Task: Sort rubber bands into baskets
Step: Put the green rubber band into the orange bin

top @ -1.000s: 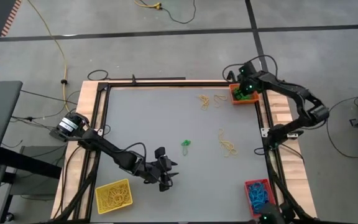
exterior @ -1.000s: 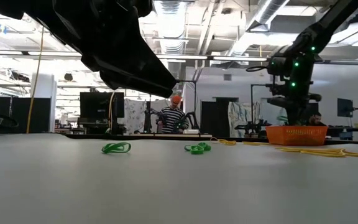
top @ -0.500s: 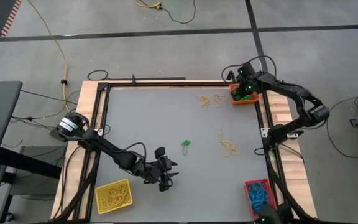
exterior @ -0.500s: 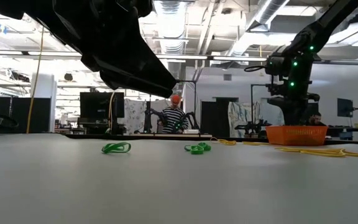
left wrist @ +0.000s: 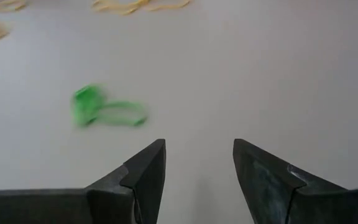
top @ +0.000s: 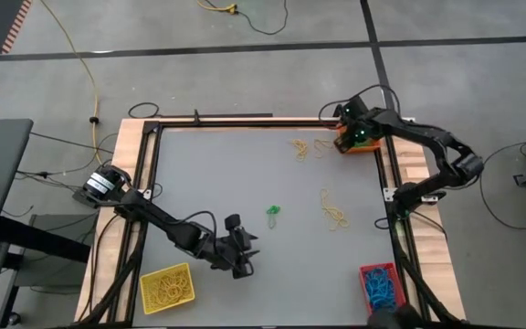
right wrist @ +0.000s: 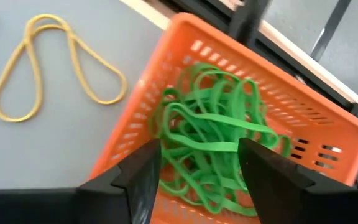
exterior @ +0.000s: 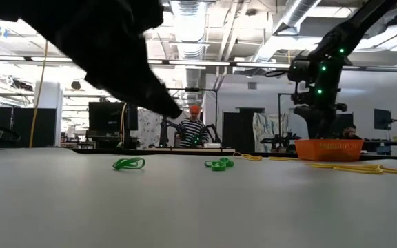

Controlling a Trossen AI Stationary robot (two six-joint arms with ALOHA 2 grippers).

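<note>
My right gripper (right wrist: 197,168) hangs open over the orange basket (right wrist: 303,118) at the table's far right corner (top: 359,144), touching nothing. A tangle of green rubber bands (right wrist: 213,143) lies inside the basket. My left gripper (left wrist: 197,168) stands open and empty above the table near its front left (top: 238,259). It points toward loose green rubber bands (left wrist: 101,112) lying flat mid-table (top: 273,212). Yellow rubber bands lie near the orange basket (top: 299,148) and right of centre (top: 334,213).
A yellow basket (top: 165,288) with yellow bands sits at the front left corner. A red basket (top: 379,283) with blue bands sits at the front right. One yellow band (right wrist: 48,62) lies on the table beside the orange basket. A person (exterior: 194,127) stands in the room behind.
My right gripper has shifted a little toward the table's left edge while staying over the orange basket. My left gripper has turned slightly in place. The loose bands on the table lie where they were.
</note>
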